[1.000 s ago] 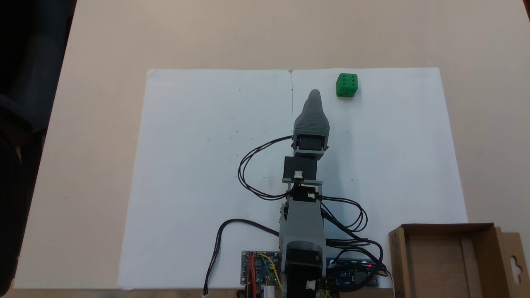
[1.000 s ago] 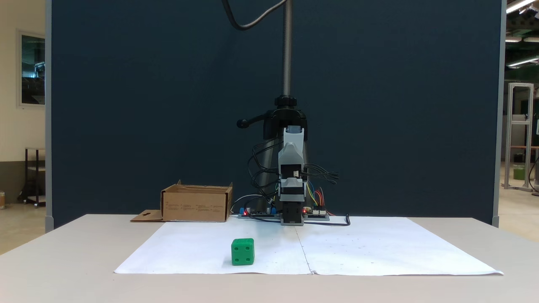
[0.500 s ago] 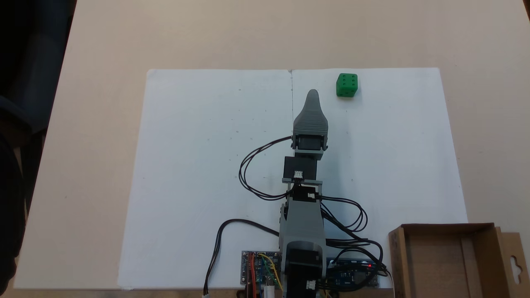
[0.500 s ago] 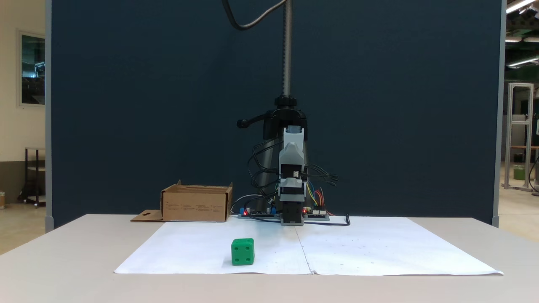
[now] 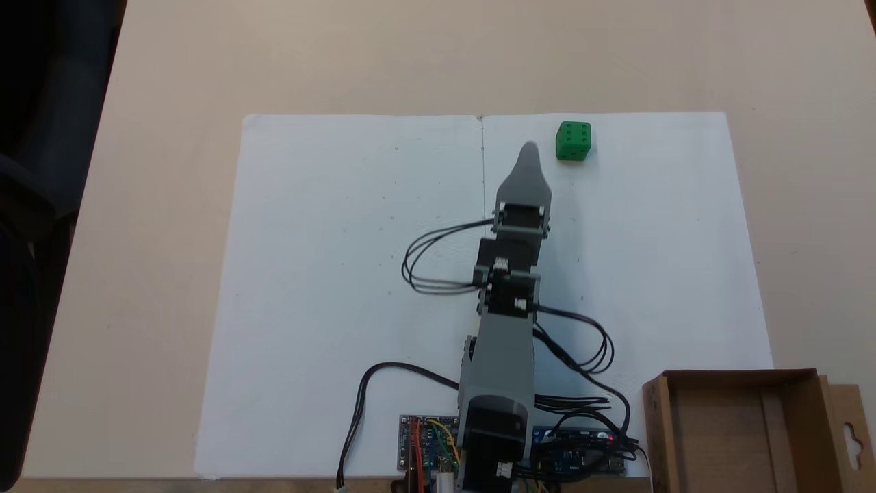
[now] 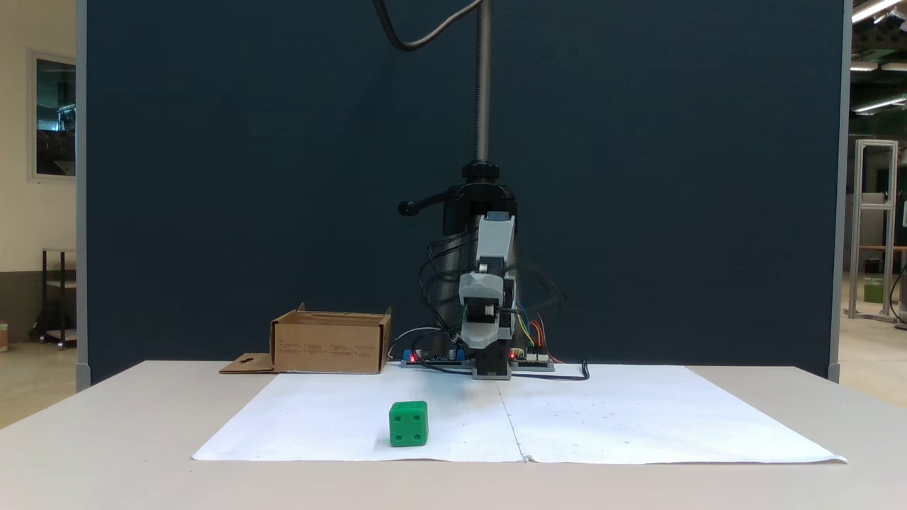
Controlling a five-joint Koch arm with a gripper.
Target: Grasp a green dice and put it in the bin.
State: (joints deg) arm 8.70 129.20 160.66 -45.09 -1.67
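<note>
On the desk (image 5: 171, 205) we found the green dice (image 5: 573, 141) ungrasped, the bin (image 5: 739, 383) empty, and the fingers (image 5: 528, 149) near it, their opening indiscernible.

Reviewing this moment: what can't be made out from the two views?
- End effector: one jaw tip shows from above, so open or shut is unclear; the front view blurs the arm.
- Bin: bottom edge cuts it off; the near wall hides its inside.
- Green dice: underside and far faces hidden.

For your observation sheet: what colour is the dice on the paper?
Bright green; the green dice shows best in the table-level fixed view.
</note>
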